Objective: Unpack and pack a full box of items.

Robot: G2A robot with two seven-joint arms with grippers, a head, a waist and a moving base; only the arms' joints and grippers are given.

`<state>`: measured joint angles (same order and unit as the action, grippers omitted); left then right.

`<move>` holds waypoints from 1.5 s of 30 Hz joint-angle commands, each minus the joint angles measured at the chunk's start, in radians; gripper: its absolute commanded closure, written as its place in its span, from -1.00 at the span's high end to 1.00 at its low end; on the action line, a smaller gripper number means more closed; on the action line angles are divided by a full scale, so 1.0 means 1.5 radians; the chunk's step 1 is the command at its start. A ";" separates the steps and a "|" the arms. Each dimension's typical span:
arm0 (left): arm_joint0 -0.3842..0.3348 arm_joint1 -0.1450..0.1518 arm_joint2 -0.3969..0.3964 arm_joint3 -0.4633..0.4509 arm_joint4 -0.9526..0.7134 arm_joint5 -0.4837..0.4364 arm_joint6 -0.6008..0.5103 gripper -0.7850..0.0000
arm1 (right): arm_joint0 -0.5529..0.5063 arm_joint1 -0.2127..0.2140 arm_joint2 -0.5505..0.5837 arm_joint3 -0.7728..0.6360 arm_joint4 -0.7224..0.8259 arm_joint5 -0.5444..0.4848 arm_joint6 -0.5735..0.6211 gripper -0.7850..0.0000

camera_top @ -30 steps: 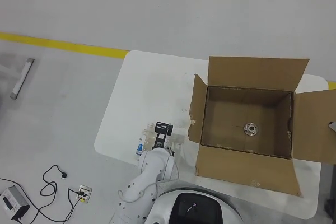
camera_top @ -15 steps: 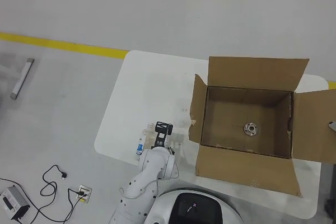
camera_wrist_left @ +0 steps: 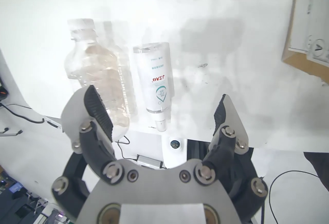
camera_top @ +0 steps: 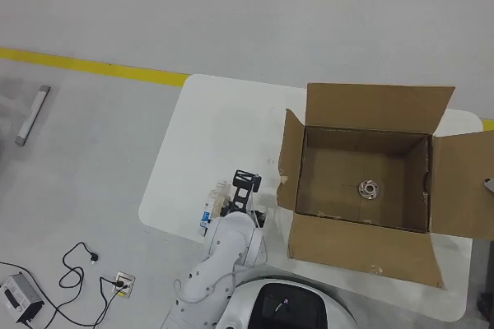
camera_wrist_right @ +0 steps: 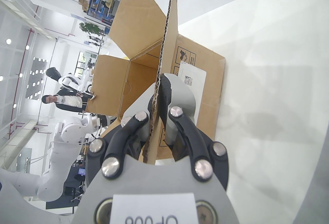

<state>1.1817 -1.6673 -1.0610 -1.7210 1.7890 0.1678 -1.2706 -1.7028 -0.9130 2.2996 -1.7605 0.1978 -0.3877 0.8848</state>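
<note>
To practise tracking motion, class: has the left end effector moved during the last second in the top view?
Yes. The left end effector has shifted slightly toward the box, which stayed put, and away from the table's near edge.

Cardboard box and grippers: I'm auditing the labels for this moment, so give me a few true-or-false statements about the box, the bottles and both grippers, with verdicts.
1. The left gripper is open and holds nothing. True.
2. The cardboard box is packed full of items. False: its floor is bare apart from one small round metal part.
3. The right gripper is shut on the edge of a box flap. True.
4. The clear bottle and the white bottle stand upright inside the box. False: both lie side by side on the table, outside the box, below the left gripper.
</note>
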 commanded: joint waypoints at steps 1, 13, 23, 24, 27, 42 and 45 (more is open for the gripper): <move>0.000 0.000 0.010 -0.033 0.024 -0.009 -0.015 1.00 | 0.002 0.001 0.000 0.004 -0.002 -0.004 0.002 -1.00; -0.004 -0.006 0.053 -0.163 0.132 -0.034 -0.056 1.00 | 0.005 0.005 0.013 0.001 0.003 -0.023 -0.003 1.00; -0.008 -0.012 0.060 -0.230 0.174 -0.059 -0.049 1.00 | -0.007 0.000 0.076 -0.045 -0.036 -0.049 -0.084 1.00; -0.008 -0.012 0.058 -0.237 0.180 -0.059 -0.046 1.00 | -0.010 -0.001 0.084 -0.056 -0.046 -0.058 -0.097 1.00; -0.009 -0.013 0.057 -0.256 0.205 -0.060 -0.027 1.00 | -0.020 -0.006 0.102 -0.094 -0.075 -0.087 -0.134 0.58; -0.039 -0.027 0.072 -0.297 0.244 -0.084 0.031 1.00 | -0.122 -0.042 0.055 -0.256 -0.266 -0.182 -0.272 -1.00; -0.046 -0.030 0.069 -0.292 0.232 -0.085 0.040 1.00 | -0.130 -0.045 0.043 -0.255 -0.291 -0.178 -0.285 -1.00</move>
<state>1.1164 -1.7107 -0.9545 -2.1629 2.1436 0.0411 -1.2155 -1.8966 -0.9804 2.3667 -2.1458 -0.2348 -0.6580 0.4594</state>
